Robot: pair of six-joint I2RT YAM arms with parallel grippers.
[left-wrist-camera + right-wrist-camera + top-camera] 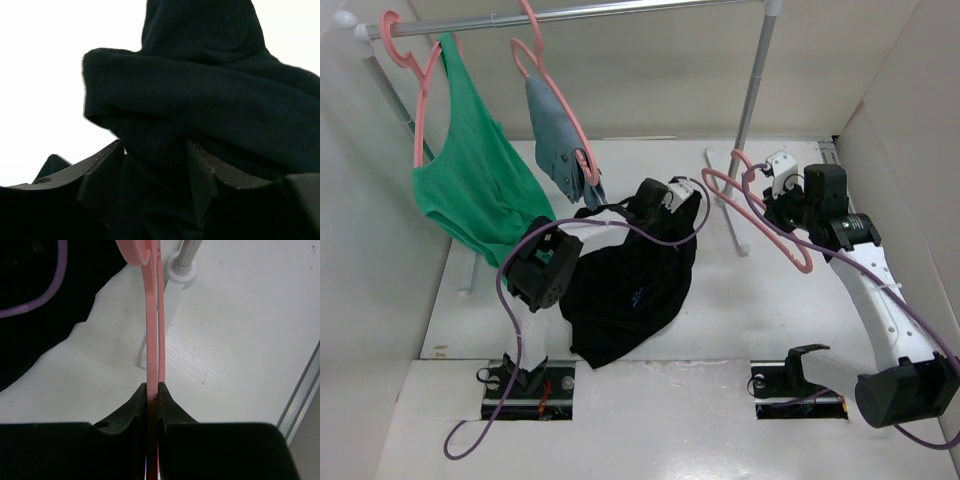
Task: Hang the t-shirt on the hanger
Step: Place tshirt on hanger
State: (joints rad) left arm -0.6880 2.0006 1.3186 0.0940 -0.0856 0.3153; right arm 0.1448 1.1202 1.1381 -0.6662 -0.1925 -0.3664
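**Only the hanger grip is on, and no opening is offered yet**

Your right gripper has its fingers pressed together on the hanger, pinching the thin pink bar edge-on. The hanger hangs in the air across the rack post. Your left gripper sits left of that post, and a thick wad of the t-shirt fills the gap between its fingers. Black cloth against black fingers is hard to read, but it looks like several layers rather than one edge, not yet pinched. The rest of the shirt lies slack on the table, left of the post and nearer to you, with the blue mark facing up.

What could go wrong from here:

- **Closed cloth.** If you close on a bunch and not a single hem or collar edge, the hanger's shoulder is likely to push against folded fabric and drag the shirt instead of entering it.
- **Hanger twisting.** The grip is on a narrow bar, so any sideways load from the cloth may turn the hanger in the pinch.
- **Cable snag.** The purple cable loops over the shirt left of the post, and a hanger end passing there could catch it.
- **Post contact.** The hanger reaches across the post, so swinging the hanger leftward may clip it.
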